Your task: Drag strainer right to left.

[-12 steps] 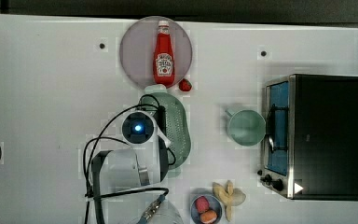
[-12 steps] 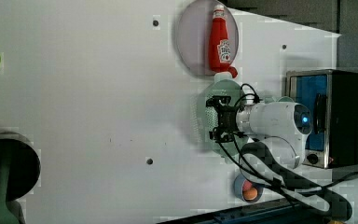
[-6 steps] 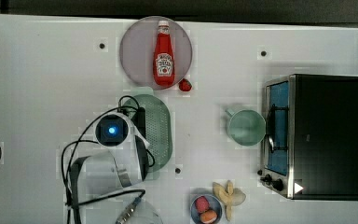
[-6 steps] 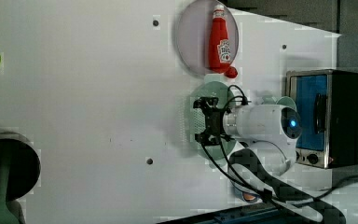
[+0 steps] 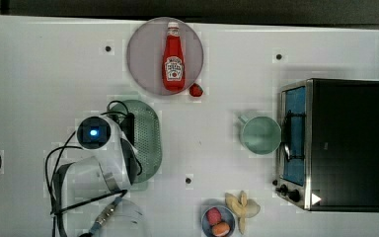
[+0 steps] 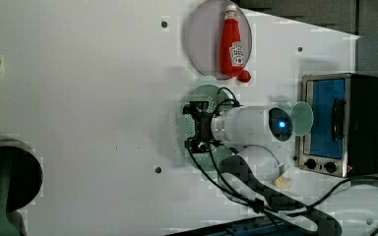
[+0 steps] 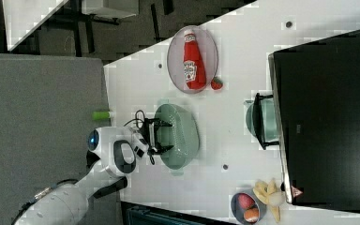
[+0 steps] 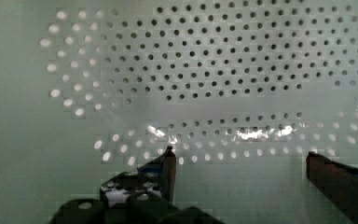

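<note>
The strainer [image 5: 148, 140], a pale mint-green oval colander, lies on the white table left of centre in the top view, below the ketchup plate. My gripper [image 6: 197, 127] reaches down into its bowl, and the white wrist covers the strainer's left part in the top view. In the right view the gripper [image 7: 161, 137] has its two dark fingers spread over the strainer [image 7: 183, 138]. The wrist view has the perforated floor [image 8: 214, 70] close up, with the gripper [image 8: 240, 163] open and its fingertips [image 8: 168, 161] wide apart against the bowl. Nothing is pinched between them.
A ketchup bottle [image 5: 173, 57] lies on a grey round plate [image 5: 140, 54], with a strawberry [image 5: 196, 90] beside it. A mint-green mug [image 5: 260, 136] stands next to the toaster oven [image 5: 345, 143]. A fruit bowl [image 5: 217, 222] and bananas [image 5: 242, 205] sit near the front edge.
The arm and the strainer have slid together toward the top view's left, away from the mug. The fingers have stayed spread inside the bowl.
</note>
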Available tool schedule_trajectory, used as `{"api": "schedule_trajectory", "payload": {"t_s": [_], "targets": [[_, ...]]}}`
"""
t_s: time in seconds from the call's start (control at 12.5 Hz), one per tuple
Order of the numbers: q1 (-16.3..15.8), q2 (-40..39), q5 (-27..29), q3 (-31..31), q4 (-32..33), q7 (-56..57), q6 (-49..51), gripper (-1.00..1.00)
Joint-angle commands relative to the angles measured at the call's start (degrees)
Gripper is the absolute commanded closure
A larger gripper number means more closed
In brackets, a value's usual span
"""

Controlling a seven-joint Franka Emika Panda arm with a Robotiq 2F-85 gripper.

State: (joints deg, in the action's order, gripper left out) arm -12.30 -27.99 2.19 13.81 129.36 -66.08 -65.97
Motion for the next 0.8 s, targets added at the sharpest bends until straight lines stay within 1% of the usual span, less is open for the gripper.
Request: {"api": "schedule_trajectory", "payload": {"t_s": [0.08,0.24,0.8], "targets": [[-2.88,-2.15,-0.04,0.99,-6.36,-5.64,1.06,-1.00],[-4.22,-3.89,-0.03,0.99,-8.71,-8.40,1.33,-1.00],[-8.62,-8.31,0.02,1.01,-15.07,-11.75,2.11,-1.00]]}}
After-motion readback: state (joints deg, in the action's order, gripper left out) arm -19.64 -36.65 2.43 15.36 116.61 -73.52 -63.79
